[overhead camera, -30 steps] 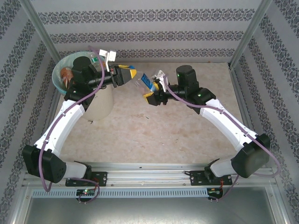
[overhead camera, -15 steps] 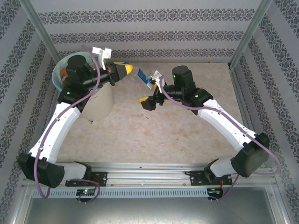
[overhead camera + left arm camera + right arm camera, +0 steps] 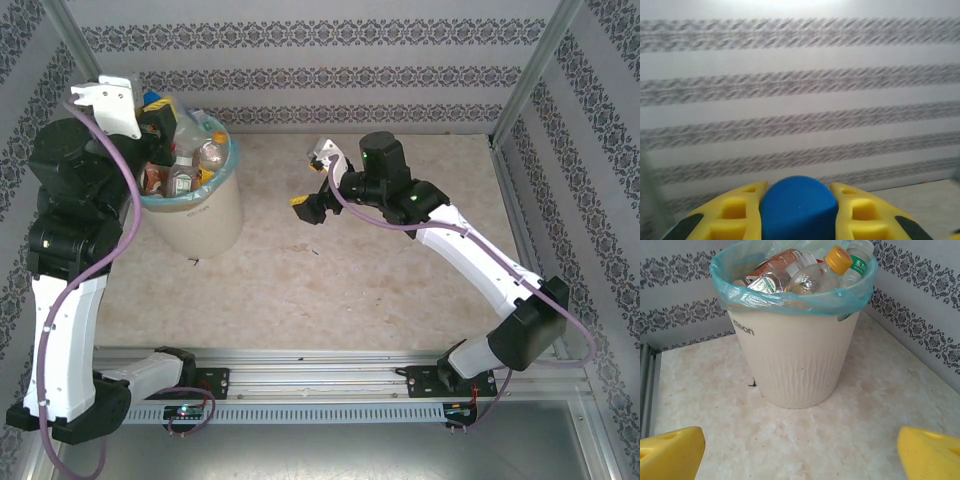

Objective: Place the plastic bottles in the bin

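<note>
Bottles (image 3: 810,277) lay piled in the bin (image 3: 795,365), right up to its rim. Some tops poked above the green bag (image 3: 790,302) that was folded over the edge. One of them had an orange cap (image 3: 839,259). The bin stood on the table (image 3: 380,290) in the far left corner, close to the back wall (image 3: 330,75) and near the left side wall. The left gripper (image 3: 158,115) was high up, just over the left part of the bin's rim. In its own camera the left gripper's two yellow fingers (image 3: 735,210) were pressed on both sides of a blue bottle cap (image 3: 797,210), so it had hold of that bottle. The rest of the bottle was hidden below the picture's edge, and the striped wall was straight ahead of it. The right gripper (image 3: 308,185) hung over the middle of the table, well apart from the bin and facing it. Its jaws were spread wide with nothing between them, one yellow tip (image 3: 670,452) at each bottom corner of its camera view. The table between that gripper and the bin was bare stone-look top with lots of room. The right half of the table, out to the metal posts at the back corner, was wide and free too.
</note>
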